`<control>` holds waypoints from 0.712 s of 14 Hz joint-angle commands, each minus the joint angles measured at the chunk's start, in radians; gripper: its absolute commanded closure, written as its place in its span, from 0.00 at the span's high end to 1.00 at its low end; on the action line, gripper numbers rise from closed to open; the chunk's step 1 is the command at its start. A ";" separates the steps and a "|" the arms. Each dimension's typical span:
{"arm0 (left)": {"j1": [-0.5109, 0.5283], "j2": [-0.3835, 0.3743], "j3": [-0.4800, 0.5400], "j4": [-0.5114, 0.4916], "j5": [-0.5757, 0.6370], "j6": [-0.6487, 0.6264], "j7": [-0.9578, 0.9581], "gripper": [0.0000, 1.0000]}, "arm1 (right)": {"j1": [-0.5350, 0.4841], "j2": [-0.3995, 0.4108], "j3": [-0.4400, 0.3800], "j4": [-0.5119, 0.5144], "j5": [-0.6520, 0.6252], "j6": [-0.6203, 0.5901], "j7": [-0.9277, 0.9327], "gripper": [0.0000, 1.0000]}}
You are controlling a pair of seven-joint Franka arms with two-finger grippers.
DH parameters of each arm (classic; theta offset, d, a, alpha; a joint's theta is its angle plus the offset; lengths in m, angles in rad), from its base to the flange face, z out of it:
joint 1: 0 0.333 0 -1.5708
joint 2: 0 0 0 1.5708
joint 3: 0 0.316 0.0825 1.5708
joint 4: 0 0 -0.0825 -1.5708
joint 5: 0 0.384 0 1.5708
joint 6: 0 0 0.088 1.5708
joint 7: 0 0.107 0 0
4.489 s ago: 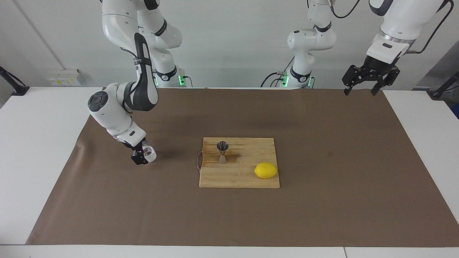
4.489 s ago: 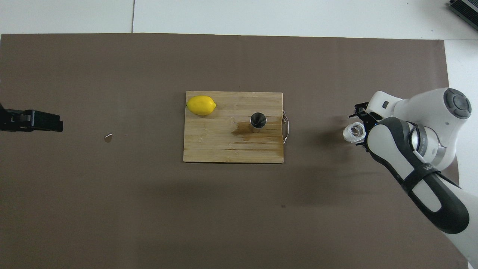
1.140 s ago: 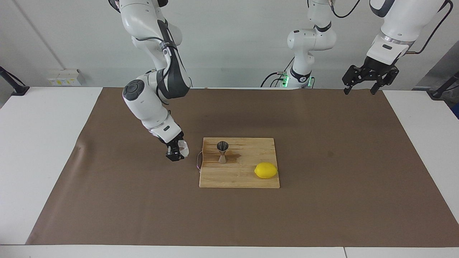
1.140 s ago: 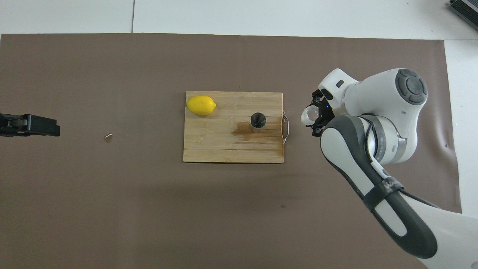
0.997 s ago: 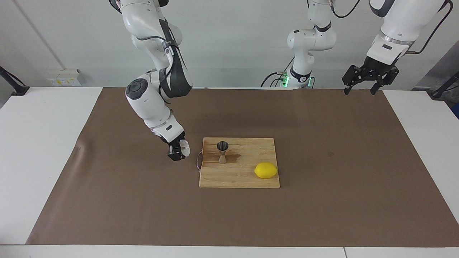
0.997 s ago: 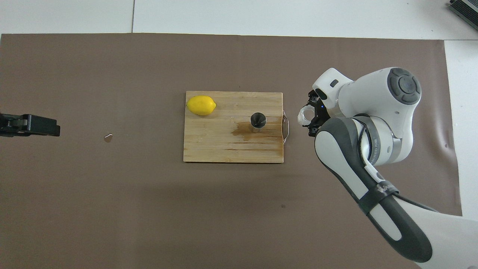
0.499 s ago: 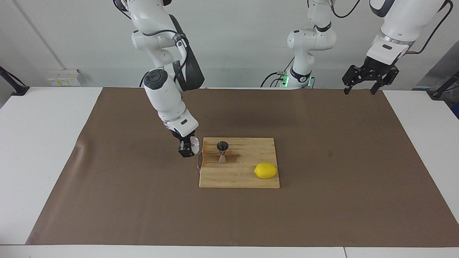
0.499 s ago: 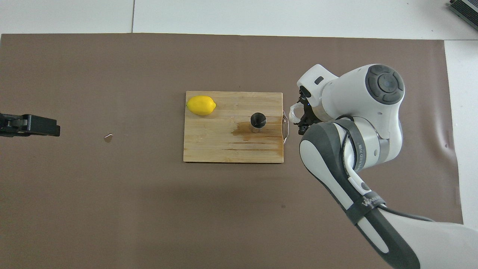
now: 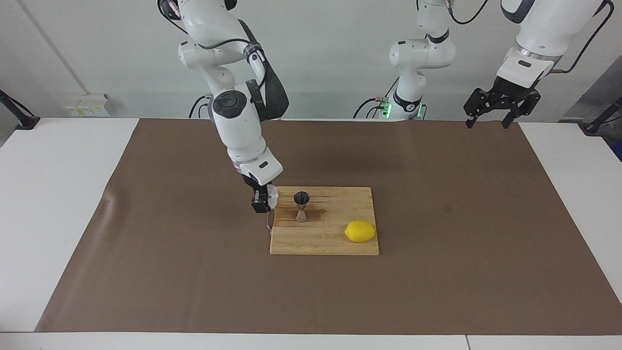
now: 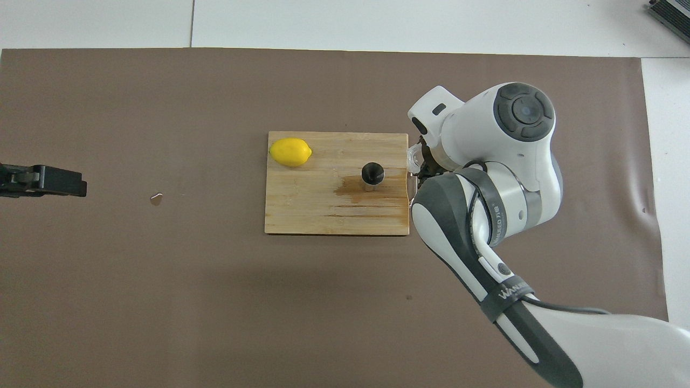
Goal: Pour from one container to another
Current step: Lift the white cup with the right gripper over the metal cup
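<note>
While the right jaws (image 9: 262, 201) gripped the clear cup (image 9: 272, 195) in the air over the cutting board (image 9: 324, 243) edge toward the right arm's end, the jigger (image 9: 301, 206) stood upright on that board just beside. Pouring looked not yet begun. The left jaws (image 9: 492, 118) waited open and empty over the mat near its left-arm edge.

White table (image 9: 58, 204), brown mat (image 9: 437, 272) spread over most of it, wooden cutting board (image 9: 330, 243) lying mid-mat, small pale speck (image 10: 156, 199) on mat toward left arm's end
</note>
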 commanded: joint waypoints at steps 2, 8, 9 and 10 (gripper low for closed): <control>0.001 -0.028 0.004 -0.025 -0.004 -0.007 -0.002 1.00 | 0.027 0.066 0.003 0.097 -0.064 -0.051 0.054 0.02; 0.001 -0.028 0.004 -0.025 -0.004 -0.007 -0.002 1.00 | 0.091 0.118 0.003 0.166 -0.162 -0.094 0.114 0.02; -0.001 -0.028 0.004 -0.025 -0.004 -0.007 -0.002 1.00 | 0.102 0.120 0.003 0.168 -0.185 -0.094 0.114 0.02; -0.001 -0.028 0.004 -0.025 -0.004 -0.007 -0.002 1.00 | 0.106 0.120 0.003 0.166 -0.211 -0.094 0.117 0.02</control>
